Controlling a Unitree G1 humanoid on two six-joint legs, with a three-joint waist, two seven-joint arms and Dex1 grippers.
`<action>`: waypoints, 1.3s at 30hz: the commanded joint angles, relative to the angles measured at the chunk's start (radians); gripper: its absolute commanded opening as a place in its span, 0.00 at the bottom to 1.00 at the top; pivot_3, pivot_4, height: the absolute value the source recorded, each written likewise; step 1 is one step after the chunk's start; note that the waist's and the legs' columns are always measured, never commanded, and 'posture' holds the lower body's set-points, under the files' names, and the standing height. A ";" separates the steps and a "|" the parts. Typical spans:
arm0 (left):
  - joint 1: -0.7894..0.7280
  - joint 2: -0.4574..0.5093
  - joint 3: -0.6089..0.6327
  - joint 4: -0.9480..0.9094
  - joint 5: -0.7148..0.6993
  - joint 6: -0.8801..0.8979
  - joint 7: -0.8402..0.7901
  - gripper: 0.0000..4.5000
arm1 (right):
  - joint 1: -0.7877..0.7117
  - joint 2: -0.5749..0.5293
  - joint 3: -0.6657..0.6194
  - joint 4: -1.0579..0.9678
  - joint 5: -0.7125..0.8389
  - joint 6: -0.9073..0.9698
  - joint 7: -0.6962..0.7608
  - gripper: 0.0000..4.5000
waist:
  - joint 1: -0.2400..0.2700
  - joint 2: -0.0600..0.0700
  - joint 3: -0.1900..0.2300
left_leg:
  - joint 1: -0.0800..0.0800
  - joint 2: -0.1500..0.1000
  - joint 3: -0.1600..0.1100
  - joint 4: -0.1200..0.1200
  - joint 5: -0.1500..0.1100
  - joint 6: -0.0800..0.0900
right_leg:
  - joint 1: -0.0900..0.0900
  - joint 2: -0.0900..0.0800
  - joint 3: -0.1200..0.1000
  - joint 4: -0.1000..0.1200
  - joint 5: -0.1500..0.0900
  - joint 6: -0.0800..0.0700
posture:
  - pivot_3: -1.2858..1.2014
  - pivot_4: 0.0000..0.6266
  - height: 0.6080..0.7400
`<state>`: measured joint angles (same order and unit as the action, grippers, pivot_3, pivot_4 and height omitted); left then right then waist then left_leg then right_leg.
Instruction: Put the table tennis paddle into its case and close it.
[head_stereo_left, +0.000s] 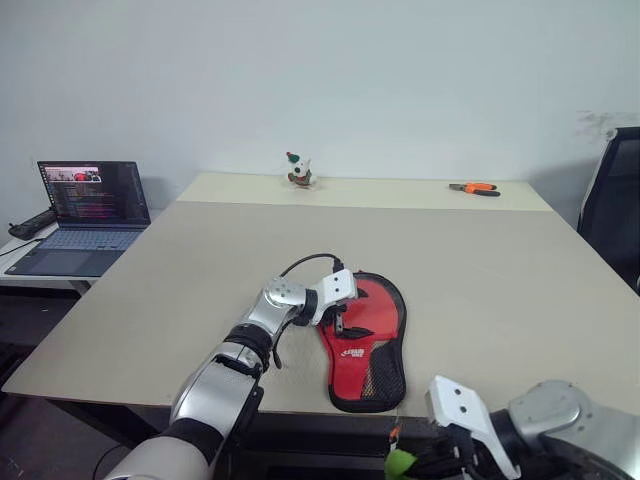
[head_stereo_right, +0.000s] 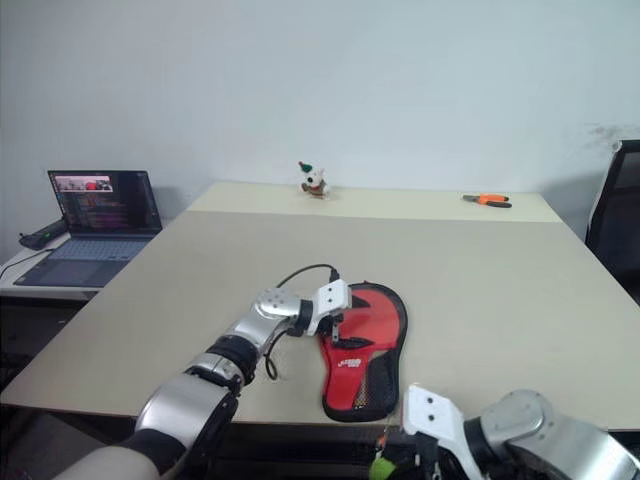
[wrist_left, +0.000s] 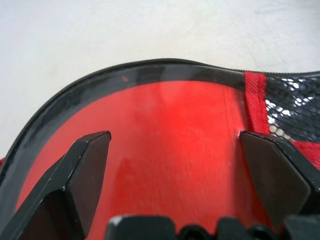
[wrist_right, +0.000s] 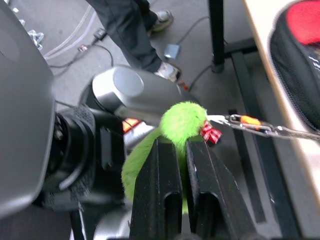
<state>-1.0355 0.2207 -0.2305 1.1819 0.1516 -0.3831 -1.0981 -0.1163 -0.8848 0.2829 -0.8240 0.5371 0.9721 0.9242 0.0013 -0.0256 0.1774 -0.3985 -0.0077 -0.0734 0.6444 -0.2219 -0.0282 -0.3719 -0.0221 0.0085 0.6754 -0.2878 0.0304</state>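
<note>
The case (head_stereo_left: 366, 340) lies flat on the counter (head_stereo_left: 480, 270) near its front edge, red side up with the mesh panel toward the robot. The table tennis paddle cannot be made out apart from the case; the glossy red surface under the left gripper may be the case's face, so whether the paddle sits inside cannot be told.

The left gripper (head_stereo_left: 338, 322) rests over the case's middle with its jaws spread wide, one finger (wrist_left: 82, 170) on either side of the red panel, gripping nothing.

The right gripper (wrist_right: 181, 150) hangs below the counter's front edge, jaws closed on the fluffy green zipper tag (wrist_right: 182, 122), whose small chain (wrist_right: 260, 127) runs taut toward the case.

The likely risk is that pulling on the tag drags the whole soft case off the edge instead of running the zipper, since the left jaws merely straddle it. The chain could also snap, or the tag slip from the pinch.
</note>
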 joint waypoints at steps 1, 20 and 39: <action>0.017 -0.019 -0.053 0.051 0.068 0.016 0.017 1.00 | -0.016 0.026 0.037 -0.039 0.025 -0.001 -0.016 0.01 | 0.000 0.000 0.000 | 0.000 0.000 0.000 0.000 0.000 0.000 | 0.000 0.000 0.000 0.000 0.000 0.000 | 0.52 0.24 1.00; 0.062 0.014 0.064 -0.014 -0.040 0.017 0.085 1.00 | -0.280 -0.003 -0.181 0.288 0.032 -0.026 -0.020 0.55 | -0.004 -0.001 0.000 | 0.000 0.001 -0.001 0.000 0.000 0.000 | 0.000 0.000 0.000 0.000 0.000 0.000 | 0.52 0.24 1.00; 0.600 0.256 0.313 -1.237 -0.460 0.744 0.172 1.00 | -0.719 0.322 -0.203 1.540 -0.302 -0.854 0.085 0.55 | -0.027 0.002 0.008 | -0.005 0.001 0.004 -0.009 0.000 0.000 | -0.014 0.000 0.008 0.004 0.002 -0.009 | 0.52 0.24 1.00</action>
<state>-0.4404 0.4764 0.0726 0.0381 -0.2774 0.3197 -0.9647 -0.7995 -0.5498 0.1043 0.6547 0.2546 0.1884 0.9816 -0.0259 -0.0234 0.1850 -0.4027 -0.0065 -0.0694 0.6357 -0.2217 -0.0284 -0.3856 -0.0224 0.0162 0.6799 -0.2855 0.0219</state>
